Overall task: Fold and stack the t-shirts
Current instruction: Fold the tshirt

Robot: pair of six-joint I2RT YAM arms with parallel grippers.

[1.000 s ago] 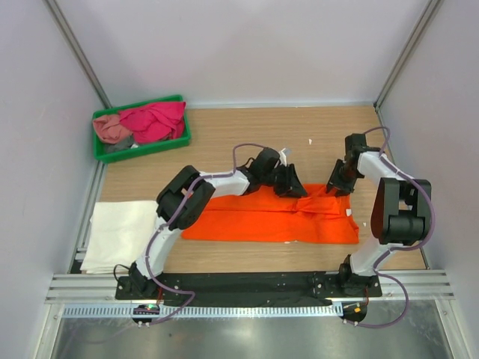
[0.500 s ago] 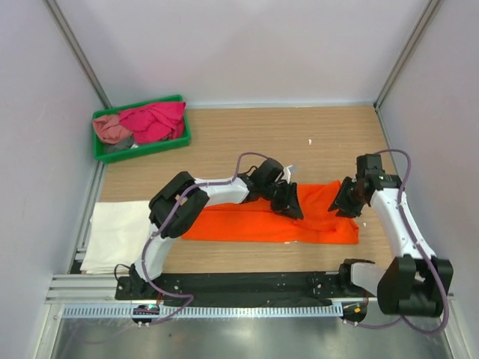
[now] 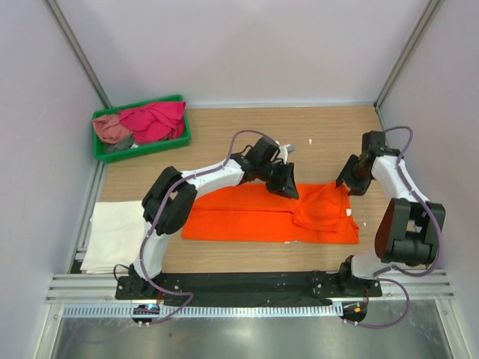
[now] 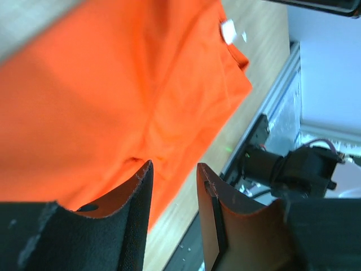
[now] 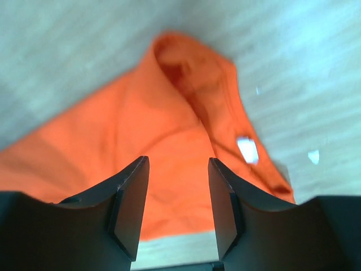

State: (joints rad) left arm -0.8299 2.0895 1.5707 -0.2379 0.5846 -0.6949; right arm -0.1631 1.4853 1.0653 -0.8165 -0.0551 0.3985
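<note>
Top view: orange t-shirt (image 3: 262, 217) lies on the wooden table (image 3: 224, 138), near-centre, folded into a long band running left to right. Its right part is rumpled, with a small white label at the right edge. The left gripper (image 3: 287, 183) is over the shirt's far edge, about mid-length. The right gripper (image 3: 350, 182) is at the shirt's far right corner. Can't tell from here whether either touches the cloth. A white t-shirt (image 3: 116, 232) lies folded flat at the near left table edge, well apart from the orange one. The green tray (image 3: 179, 137) sits in the far left corner with a magenta t-shirt (image 3: 156, 120) and a dusty pink t-shirt (image 3: 111, 129) bunched inside, pink on the left. A tiny white scrap (image 3: 310, 140) lies on bare wood beyond the shirt.

Left wrist view: the left gripper (image 4: 174, 166) has its fingers spread with a clear gap and nothing between them. Orange cloth fills most of the view under the fingers, with soft creases. A white neck label (image 4: 228, 31) shows near the shirt's far corner. Bare wood and a metal rail (image 4: 279, 84) lie beyond it.

Right wrist view: the right gripper (image 5: 177, 161) has its fingers parted wide and holds nothing. The orange shirt lies under and ahead of them, with the collar ridge running away from the camera and the white label (image 5: 246, 149) on its right. A white fleck (image 5: 313, 155) lies on the table just beside the shirt edge.
</note>
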